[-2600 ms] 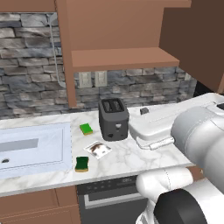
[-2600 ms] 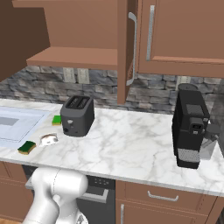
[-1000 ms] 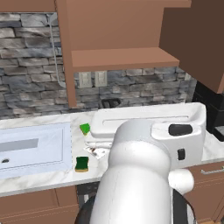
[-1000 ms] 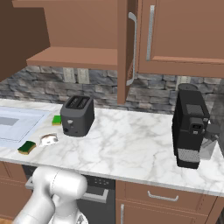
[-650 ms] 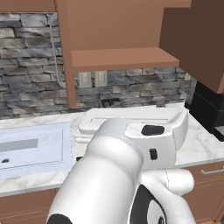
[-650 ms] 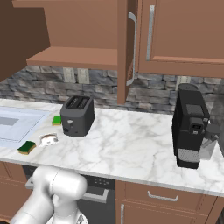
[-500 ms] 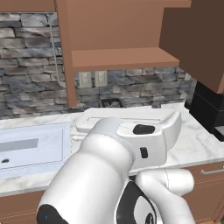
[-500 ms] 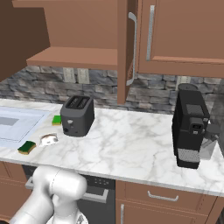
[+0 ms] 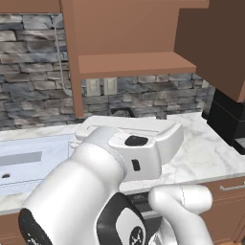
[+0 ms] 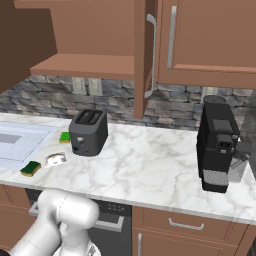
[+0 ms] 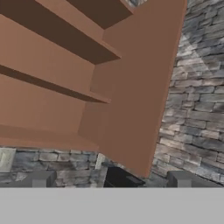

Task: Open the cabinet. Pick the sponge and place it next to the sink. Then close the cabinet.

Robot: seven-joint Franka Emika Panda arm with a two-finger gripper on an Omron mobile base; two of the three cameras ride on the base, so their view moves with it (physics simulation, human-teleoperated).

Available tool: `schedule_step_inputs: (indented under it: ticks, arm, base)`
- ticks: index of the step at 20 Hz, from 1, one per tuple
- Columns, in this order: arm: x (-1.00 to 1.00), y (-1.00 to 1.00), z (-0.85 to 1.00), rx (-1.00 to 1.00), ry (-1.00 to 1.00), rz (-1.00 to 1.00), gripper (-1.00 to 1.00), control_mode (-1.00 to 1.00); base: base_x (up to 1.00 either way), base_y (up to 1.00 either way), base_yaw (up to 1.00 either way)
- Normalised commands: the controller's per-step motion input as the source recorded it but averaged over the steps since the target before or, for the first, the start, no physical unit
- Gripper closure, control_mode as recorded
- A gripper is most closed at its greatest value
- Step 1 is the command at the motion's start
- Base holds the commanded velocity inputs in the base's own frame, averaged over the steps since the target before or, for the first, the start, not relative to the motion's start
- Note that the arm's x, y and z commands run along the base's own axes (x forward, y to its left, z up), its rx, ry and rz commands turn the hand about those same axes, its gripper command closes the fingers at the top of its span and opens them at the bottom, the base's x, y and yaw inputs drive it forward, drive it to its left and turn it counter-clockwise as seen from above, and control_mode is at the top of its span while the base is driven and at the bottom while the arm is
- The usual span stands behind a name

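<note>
With cabinet (image 10: 100,35) hanging open, shelves bare, closing looks like step in hand. Sink (image 10: 20,142) at counter (image 10: 150,165) left end, dark green sponge (image 10: 30,168) right beside it, so placing's done imo. Pincer (image 11: 109,181) spread wide, empty. Push door (image 10: 149,55) flat, slowly.

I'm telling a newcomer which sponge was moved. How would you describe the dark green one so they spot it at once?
Start at the pale white-blue sink basin on the white marble counter. Beside it, at the counter's front edge, lies the small dark green sponge with an orange-brown layer. The other sponge, brighter green with a yellow edge, sits further back by the black toaster.
</note>
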Motion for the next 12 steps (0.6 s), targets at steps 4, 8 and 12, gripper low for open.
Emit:
schedule_step_inputs:
  ticks: [4,8,12]
  arm:
    - [0.00,0.11,0.00,0.00,0.00,-0.09,-1.00,-1.00]
    - [0.02,0.05,0.00,0.00,0.00,-0.08,-1.00,-1.00]
    - [0.03,0.00,-0.01,0.00,0.00,-0.04,-1.00,-1.00]
  base:
    - [0.00,0.00,0.00]
    - [0.00,0.00,0.00]
    - [0.00,0.00,0.00]
